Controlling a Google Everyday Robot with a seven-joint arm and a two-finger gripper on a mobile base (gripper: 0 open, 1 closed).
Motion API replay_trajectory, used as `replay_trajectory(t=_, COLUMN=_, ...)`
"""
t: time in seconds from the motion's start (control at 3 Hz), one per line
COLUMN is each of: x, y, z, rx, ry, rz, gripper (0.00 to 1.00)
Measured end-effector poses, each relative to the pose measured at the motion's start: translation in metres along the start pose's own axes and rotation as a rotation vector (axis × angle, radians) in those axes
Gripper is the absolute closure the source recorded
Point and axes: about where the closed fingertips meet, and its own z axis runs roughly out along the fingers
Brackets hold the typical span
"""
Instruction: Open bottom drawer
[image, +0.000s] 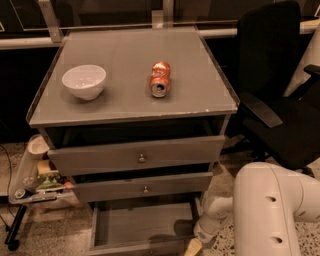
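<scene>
The bottom drawer (141, 226) of the grey cabinet stands pulled out, and I see down into its bare inside. Its front runs along the lower edge of the view and its knob is hidden. My gripper (193, 246) is low at the drawer's front right corner, at the end of my white arm (270, 210), partly cut off by the frame edge. The two upper drawers, the widest (137, 156) and the mid-sized one (142, 188), each have a small round knob.
A white bowl (84, 81) and a crushed orange can (160, 79) sit on the cabinet top (200, 95). A black office chair (280, 100) stands close on the right. A small cart with clutter (35, 182) stands at the left.
</scene>
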Motion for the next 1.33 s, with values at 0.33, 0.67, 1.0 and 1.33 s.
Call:
replay_trajectory(t=0.33, x=0.010, y=0.009, z=0.002, rx=-0.007, ry=0.008, rz=0.015, gripper=0.00)
replay_trajectory(t=0.67, x=0.015, y=0.006, z=-0.005, rx=0.013, ry=0.002, rz=0.034, gripper=0.00)
replay_trajectory(t=1.0, x=0.015, y=0.007, z=-0.005, rx=0.013, ry=0.002, rz=0.034, gripper=0.00)
replay_trajectory(t=1.33, x=0.044, y=0.033, z=-0.004, rx=-0.005, ry=0.024, rz=0.090, gripper=0.00)
